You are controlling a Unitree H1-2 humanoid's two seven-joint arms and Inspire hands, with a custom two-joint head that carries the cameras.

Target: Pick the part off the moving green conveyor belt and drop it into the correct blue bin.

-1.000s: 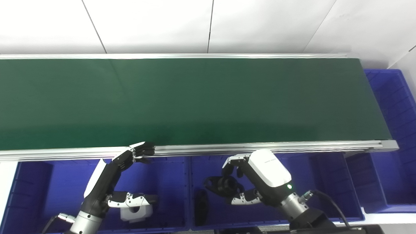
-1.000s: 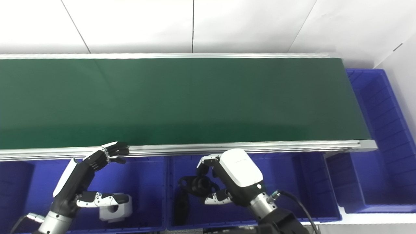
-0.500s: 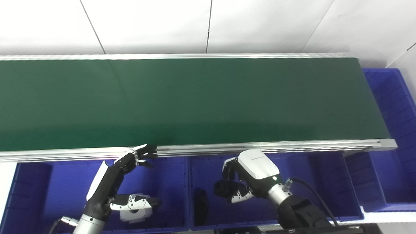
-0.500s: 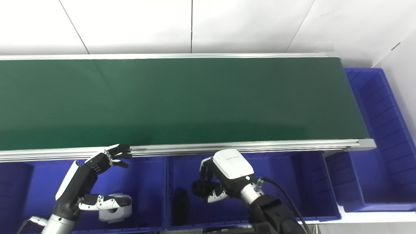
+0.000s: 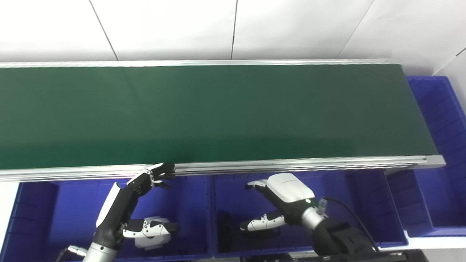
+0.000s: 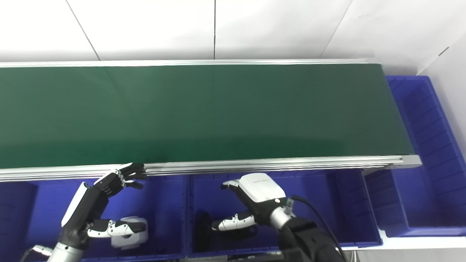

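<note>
Right hand: the white-backed right hand (image 5: 280, 198) is hovering low inside the middle blue plastic bin (image 5: 364, 203), fingers spread and thumb held apart, holding nothing.
Black part: a dark, irregular black part (image 5: 259, 233) is lying on the bin floor directly beneath that hand's thumb (mostly in shadow, so its shape is hard to make out).
Second black piece: a narrow black part (image 5: 225, 226) is resting on the same bin floor, just to the left of the right hand.
Left hand: the black-fingered left hand (image 5: 120, 209) is reaching up over the left blue plastic bin (image 5: 32, 211), its fingertips (image 5: 164, 170) held above the silver aluminium rail (image 5: 291, 165) of the conveyor, thumb stretched out sideways; it is gripping nothing.
White part: a blocky white part with a round hole (image 5: 153, 238) is sitting on the left bin's floor, just under the left hand's thumb.
Belt: the long dark green conveyor belt (image 5: 218, 112) is lying beyond both hands, bare along its visible length.
End bin: a further blue plastic bin (image 5: 444, 109) is standing well to the right of the right hand, at the belt's end.
</note>
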